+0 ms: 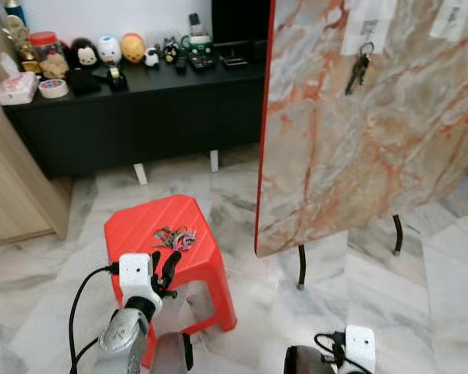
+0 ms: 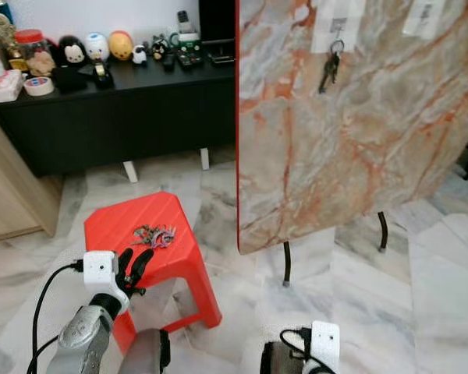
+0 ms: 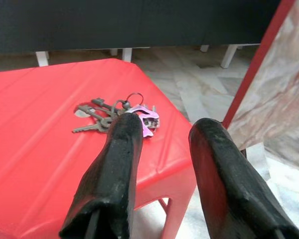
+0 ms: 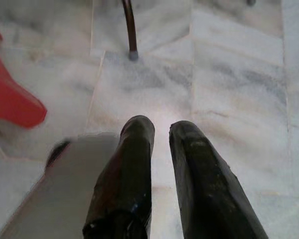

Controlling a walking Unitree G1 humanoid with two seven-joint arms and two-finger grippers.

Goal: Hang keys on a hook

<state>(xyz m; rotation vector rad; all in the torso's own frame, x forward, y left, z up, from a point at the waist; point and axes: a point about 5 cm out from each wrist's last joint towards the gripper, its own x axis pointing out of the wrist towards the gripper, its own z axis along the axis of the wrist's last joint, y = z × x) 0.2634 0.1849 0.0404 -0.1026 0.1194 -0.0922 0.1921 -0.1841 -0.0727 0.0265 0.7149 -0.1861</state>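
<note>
A bunch of grey keys with a pink tag (image 1: pixel 176 237) (image 3: pixel 120 117) lies on top of a red plastic stool (image 1: pixel 140 226). My left gripper (image 1: pixel 165 272) (image 3: pixel 162 132) hovers open just short of the stool's near edge, a little in front of the keys, with nothing between its fingers. Another set of keys (image 1: pixel 359 68) hangs from a hook (image 1: pixel 366 45) high on a tilted marble-patterned board (image 1: pixel 359 132). My right gripper (image 4: pixel 159 127) hangs low over the marble floor, its fingers a small gap apart and empty.
The board stands on thin dark legs (image 1: pixel 300 266) to the right of the stool. A black sideboard (image 1: pixel 140 109) with toys and a tissue box runs along the back wall. A wooden panel (image 1: pixel 15 179) stands at the left. Pale marble floor (image 1: pixel 359 296) surrounds the stool.
</note>
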